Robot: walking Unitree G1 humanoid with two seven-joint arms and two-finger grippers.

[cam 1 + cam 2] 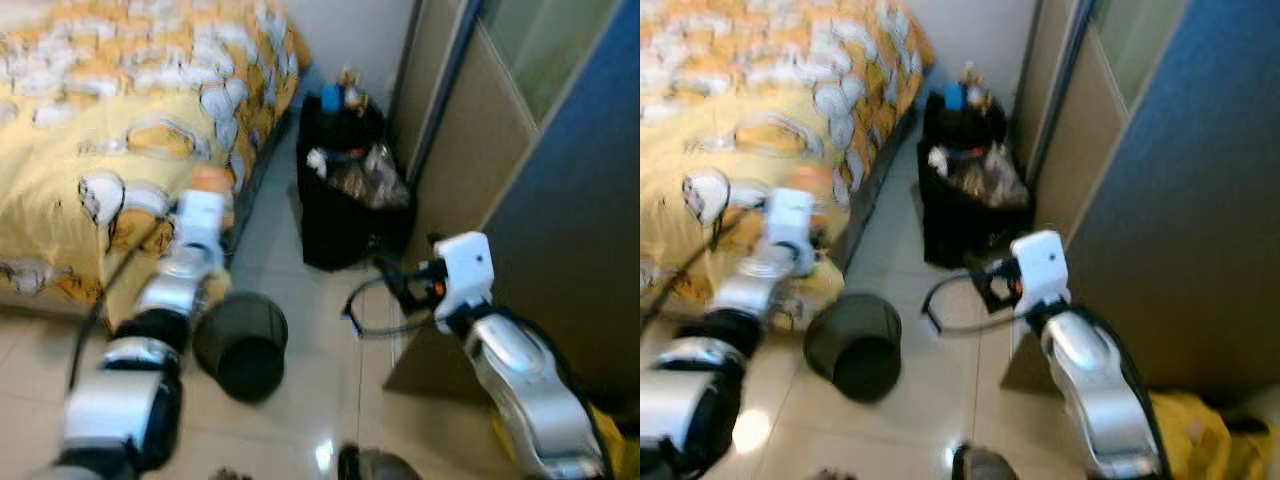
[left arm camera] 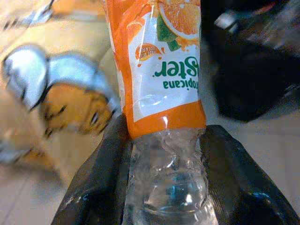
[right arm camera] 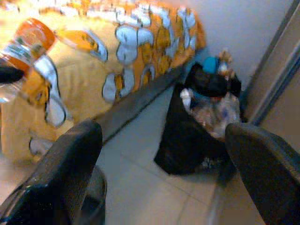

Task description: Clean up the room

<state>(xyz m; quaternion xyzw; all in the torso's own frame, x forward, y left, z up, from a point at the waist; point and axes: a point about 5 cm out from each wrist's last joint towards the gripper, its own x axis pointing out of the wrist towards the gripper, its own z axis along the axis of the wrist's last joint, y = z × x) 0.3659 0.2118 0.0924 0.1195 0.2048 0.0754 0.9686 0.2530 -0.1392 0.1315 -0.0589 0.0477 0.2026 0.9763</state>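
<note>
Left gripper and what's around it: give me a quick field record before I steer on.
left gripper: shut on bottle, raised beside the bed
bottle: clear plastic, orange label
right gripper: open, holding nothing, aimed toward trash bag
trash bag: black, full, on the floor between bed and wall
bin: black mesh, tipped over on the floor by the bed
floor: pale tiles

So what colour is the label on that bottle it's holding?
Orange and white, with orange-fruit pictures, on the bottle; clearest in the left wrist view.

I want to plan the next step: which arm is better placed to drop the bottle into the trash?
Left. The left gripper already clamps the clear orange-labelled plastic bottle, beside the bed; the right gripper is open, empty.
</note>
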